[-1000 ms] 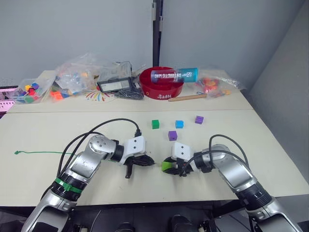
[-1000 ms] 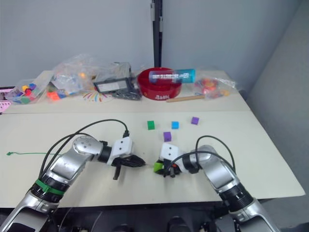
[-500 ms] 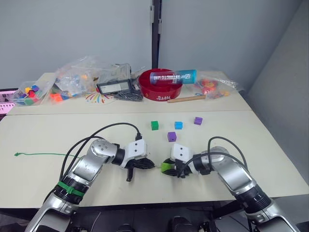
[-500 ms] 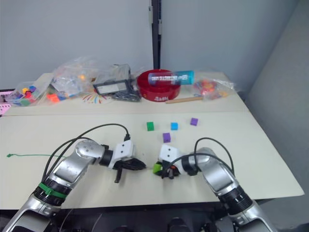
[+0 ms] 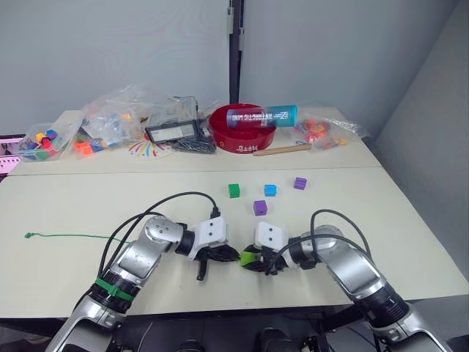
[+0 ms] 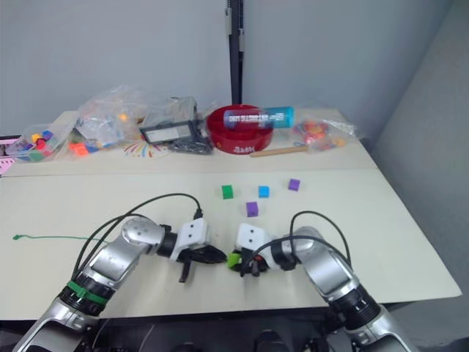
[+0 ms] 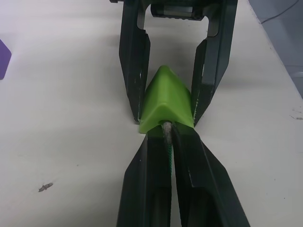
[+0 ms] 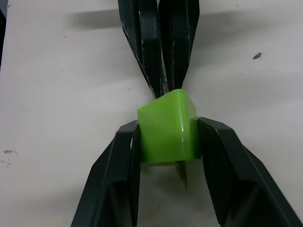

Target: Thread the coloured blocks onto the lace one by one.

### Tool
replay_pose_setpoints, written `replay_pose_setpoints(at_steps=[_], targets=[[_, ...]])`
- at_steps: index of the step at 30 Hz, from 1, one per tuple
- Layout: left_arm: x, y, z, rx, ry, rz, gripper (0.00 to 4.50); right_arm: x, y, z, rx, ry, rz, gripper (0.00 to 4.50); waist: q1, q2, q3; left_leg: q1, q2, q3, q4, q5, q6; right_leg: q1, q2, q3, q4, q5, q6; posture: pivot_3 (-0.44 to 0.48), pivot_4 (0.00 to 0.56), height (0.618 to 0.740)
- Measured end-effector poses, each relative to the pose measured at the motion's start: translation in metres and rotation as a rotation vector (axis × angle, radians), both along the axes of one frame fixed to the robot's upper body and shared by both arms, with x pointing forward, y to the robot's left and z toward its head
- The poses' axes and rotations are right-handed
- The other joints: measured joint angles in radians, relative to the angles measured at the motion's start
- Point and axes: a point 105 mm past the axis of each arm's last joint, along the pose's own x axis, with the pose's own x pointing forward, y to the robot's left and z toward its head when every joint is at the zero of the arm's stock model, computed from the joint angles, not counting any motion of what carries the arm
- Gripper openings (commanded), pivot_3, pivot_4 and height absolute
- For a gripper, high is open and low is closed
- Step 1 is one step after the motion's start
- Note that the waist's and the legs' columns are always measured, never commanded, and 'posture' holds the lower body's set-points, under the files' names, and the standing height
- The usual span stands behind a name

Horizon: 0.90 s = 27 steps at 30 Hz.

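My right gripper (image 8: 166,130) is shut on the lime green block (image 8: 166,127), held just above the table. My left gripper (image 7: 166,130) is shut on the lace (image 7: 167,144) near its stiff pale tip, and its fingertips touch the block's face. The tip enters the block's hole and pokes out on the far side (image 8: 182,178). The rest of the green lace (image 5: 66,235) trails left across the table. A dark green block (image 5: 234,190), a blue block (image 5: 271,190) and two purple blocks (image 5: 300,182) (image 5: 261,207) lie loose behind the grippers.
At the back stand a red bowl (image 5: 244,130) with a blue tube across it, clear bags of mixed toy pieces (image 5: 117,114), a black device (image 5: 174,131) and a wooden stick (image 5: 283,149). The table's front edge (image 5: 220,312) is close below the grippers.
The two grippers have closed the gap between them. The left gripper's lace tip, already reaching into the lime green block a second ago, now sits deeper in its hole.
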Motion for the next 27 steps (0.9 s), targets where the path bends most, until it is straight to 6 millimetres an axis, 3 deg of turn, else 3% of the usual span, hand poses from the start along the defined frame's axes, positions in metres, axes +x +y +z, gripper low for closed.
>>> replay_pose_setpoints(at_steps=[4, 13, 19, 27], targets=[[0.001, -0.001, -0.001, 0.004, -0.003, 0.011, 0.00, 0.001, 0.000, -0.001, -0.002, 0.007, -0.017, 1.32, 0.000, 0.000, 0.000, 0.003, 0.000, 0.000, 0.000, 0.000, 0.000, 0.003, 0.000, 0.000, 0.000, 0.000, 0.000, 0.000, 0.150, 0.740], [-0.001, 0.010, -0.005, 0.035, 0.034, 0.042, 2.90, 0.004, 0.002, -0.001, -0.006, -0.013, -0.034, 1.32, -0.003, 0.001, 0.000, 0.003, 0.000, 0.000, 0.000, 0.000, 0.000, 0.002, 0.001, 0.000, 0.000, -0.002, 0.000, 0.000, 0.150, 0.740], [0.008, 0.043, 0.010, 0.037, 0.009, 0.121, 2.90, 0.004, 0.001, -0.001, -0.013, -0.017, -0.032, 1.32, 0.000, 0.002, 0.001, -0.001, 0.000, 0.000, 0.000, 0.000, 0.000, -0.002, 0.000, 0.000, 0.001, -0.001, 0.000, 0.000, 0.150, 0.740], [0.009, 0.059, -0.004, 0.043, 0.005, 0.136, 2.90, 0.004, -0.002, 0.001, -0.043, -0.020, -0.035, 1.32, 0.010, 0.002, 0.001, -0.002, 0.000, 0.000, 0.000, 0.000, 0.000, -0.002, -0.001, -0.001, 0.000, -0.002, 0.000, 0.000, 0.150, 0.740]])
